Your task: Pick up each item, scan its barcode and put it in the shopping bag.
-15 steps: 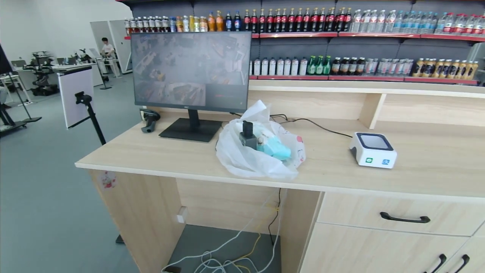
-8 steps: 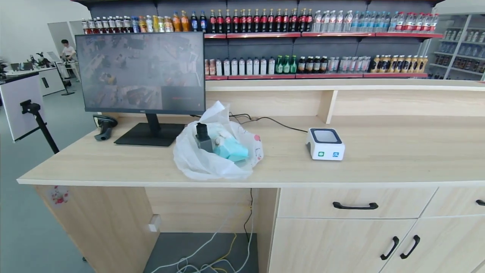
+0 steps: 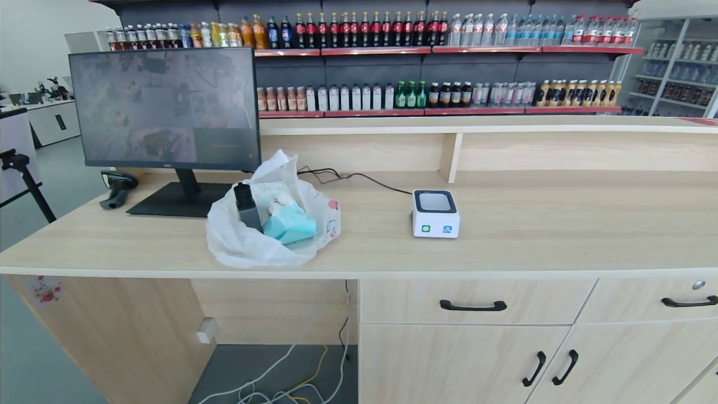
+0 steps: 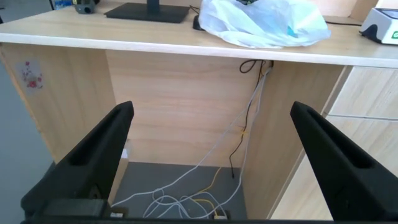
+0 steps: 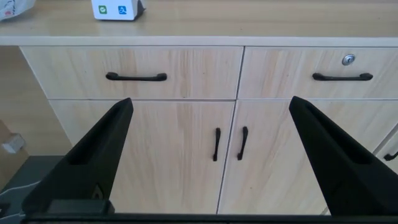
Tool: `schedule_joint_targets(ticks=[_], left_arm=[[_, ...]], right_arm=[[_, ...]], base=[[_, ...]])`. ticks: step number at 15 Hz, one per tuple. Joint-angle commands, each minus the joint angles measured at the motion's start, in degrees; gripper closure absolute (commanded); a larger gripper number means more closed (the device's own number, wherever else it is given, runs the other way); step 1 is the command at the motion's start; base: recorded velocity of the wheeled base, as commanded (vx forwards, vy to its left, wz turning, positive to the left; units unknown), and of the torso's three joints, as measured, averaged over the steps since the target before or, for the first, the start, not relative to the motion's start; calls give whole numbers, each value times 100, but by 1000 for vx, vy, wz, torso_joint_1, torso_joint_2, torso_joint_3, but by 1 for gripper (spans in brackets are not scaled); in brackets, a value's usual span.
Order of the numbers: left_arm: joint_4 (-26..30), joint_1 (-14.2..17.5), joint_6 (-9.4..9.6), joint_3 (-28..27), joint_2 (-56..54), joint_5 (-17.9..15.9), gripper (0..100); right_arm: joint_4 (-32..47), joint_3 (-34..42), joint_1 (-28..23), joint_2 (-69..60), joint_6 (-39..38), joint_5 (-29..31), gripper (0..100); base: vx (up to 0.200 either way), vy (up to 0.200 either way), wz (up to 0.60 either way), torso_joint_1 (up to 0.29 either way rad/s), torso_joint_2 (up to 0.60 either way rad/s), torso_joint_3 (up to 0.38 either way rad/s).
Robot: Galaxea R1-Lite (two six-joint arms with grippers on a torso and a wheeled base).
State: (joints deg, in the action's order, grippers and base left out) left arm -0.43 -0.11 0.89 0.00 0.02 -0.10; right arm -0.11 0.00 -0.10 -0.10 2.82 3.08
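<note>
Left wrist view: the left pincer (image 4: 211, 109) is spread wide, its two dark fingers far apart with nothing between them and touching nothing. Past its fingers are the open bay under the counter (image 4: 124, 37) and a tangle of cables (image 4: 186, 199) on the floor. The shopping bag (image 4: 267, 25) sits on the counter top above the bay.

Right wrist view: the right pincer (image 5: 210, 101) is likewise spread wide, empty and clear of everything. It faces a drawer (image 5: 137, 71) with a black handle and the two cabinet doors (image 5: 227, 155) below it.

In the head view, the white plastic shopping bag (image 3: 247, 247) sits on the counter (image 3: 561, 224) left of the frame's middle, near the front edge. Its mouth gapes upward and one loose peak of plastic rises at its back. Inside it, a dark bottle-like item (image 3: 245, 205) stands nearly upright, long axis vertical and top leaning a little to the left. Just to its right, a teal pack (image 3: 289, 224) lies low in the bag; which way it points I cannot tell.

A white box scanner (image 3: 435, 214) stands on the counter right of the bag and apart from it, window facing up. A monitor (image 3: 165, 109) stands behind the bag at upper left, with a black handheld scanner (image 3: 116, 188) at its left. Shelves of bottles (image 3: 426, 33) cross the top of the frame.
</note>
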Motion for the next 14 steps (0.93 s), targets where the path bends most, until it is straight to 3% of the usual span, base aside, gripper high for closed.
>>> schedule_joint_targets(ticks=[1, 4, 9, 14], left_arm=[[-1, 2, -1, 0, -2, 1, 0], [-1, 2, -10, 0, -2, 1, 0], [-1, 2, -1, 0, -2, 1, 0], [-1, 2, -10, 0, -2, 1, 0]], right_arm=[[-7, 0, 1, 10, 0, -1, 0], [-7, 0, 1, 10, 8, -1, 0], [2, 0, 1, 10, 0, -1, 0], [2, 0, 1, 10, 0, -1, 0]], base=[[0, -200, 0, 2, -2, 7], [0, -200, 0, 5, 1, 5], [0, 0, 0, 0, 0, 0], [-200, 0, 0, 5, 8, 0]])
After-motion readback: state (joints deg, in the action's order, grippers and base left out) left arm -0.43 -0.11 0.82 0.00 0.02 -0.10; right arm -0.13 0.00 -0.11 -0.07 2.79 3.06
